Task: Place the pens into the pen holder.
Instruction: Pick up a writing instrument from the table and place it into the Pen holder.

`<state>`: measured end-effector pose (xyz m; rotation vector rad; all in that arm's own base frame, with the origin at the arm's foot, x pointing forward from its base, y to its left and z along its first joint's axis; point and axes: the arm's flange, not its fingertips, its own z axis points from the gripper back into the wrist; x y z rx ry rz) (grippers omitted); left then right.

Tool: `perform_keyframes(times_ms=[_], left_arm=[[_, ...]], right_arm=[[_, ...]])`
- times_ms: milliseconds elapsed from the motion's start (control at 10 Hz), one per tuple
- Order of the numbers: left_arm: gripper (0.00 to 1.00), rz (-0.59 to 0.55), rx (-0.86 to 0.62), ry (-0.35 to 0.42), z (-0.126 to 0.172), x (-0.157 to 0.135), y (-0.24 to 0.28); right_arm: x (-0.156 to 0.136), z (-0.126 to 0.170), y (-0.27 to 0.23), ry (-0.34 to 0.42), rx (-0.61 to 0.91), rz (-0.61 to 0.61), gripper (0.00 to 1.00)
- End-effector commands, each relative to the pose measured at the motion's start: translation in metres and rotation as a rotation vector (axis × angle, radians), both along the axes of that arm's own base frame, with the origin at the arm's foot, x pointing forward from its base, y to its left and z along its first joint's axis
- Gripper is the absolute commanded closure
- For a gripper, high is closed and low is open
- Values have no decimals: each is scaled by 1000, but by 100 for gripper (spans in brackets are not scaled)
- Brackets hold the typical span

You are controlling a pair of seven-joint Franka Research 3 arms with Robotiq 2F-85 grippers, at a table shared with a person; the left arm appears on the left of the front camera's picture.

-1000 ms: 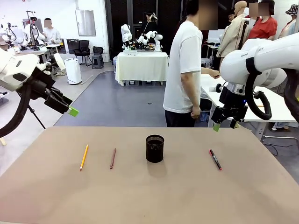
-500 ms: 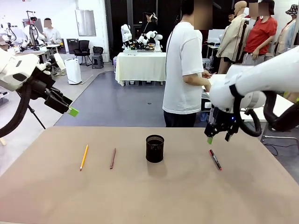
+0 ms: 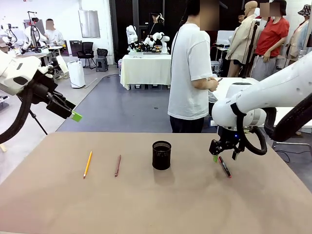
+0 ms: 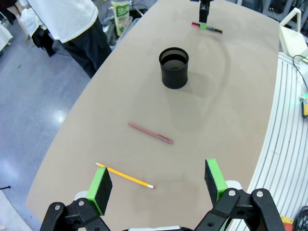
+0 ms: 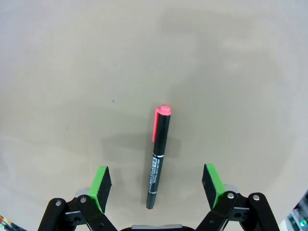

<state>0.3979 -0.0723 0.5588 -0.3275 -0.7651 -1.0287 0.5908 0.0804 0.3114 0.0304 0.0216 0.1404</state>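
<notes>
Near the table's [image 3: 195, 204] right edge, the right gripper [image 3: 224, 157] hangs wide open over the red-capped pen [image 5: 159, 154]; the left gripper [image 4: 158, 178], also wide, hangs off the left edge.

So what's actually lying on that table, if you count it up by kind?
Pens: 3 (yellow pencil, reddish-brown pen, black marker with a red cap)
Black cup: 1
Total: 4
</notes>
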Motion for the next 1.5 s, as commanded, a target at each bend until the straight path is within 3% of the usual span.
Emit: perform_keyframes(times_ms=[0, 400, 500, 1000, 1400], left_arm=[[0, 0, -11, 3, 1, 0, 0], [0, 0, -11, 3, 1, 0, 0], [0, 0, -11, 3, 1, 0, 0], [0, 0, -11, 3, 1, 0, 0], [0, 0, -11, 3, 1, 0, 0]], right_arm=[[9, -2, 11, -9, -37, -45, 0], [14, -9, 10, 7, -61, -85, 0], [13, -11, 10, -2, -63, -79, 7], [15, -15, 10, 0, -68, -86, 100], [15, -14, 10, -6, -57, -91, 100]])
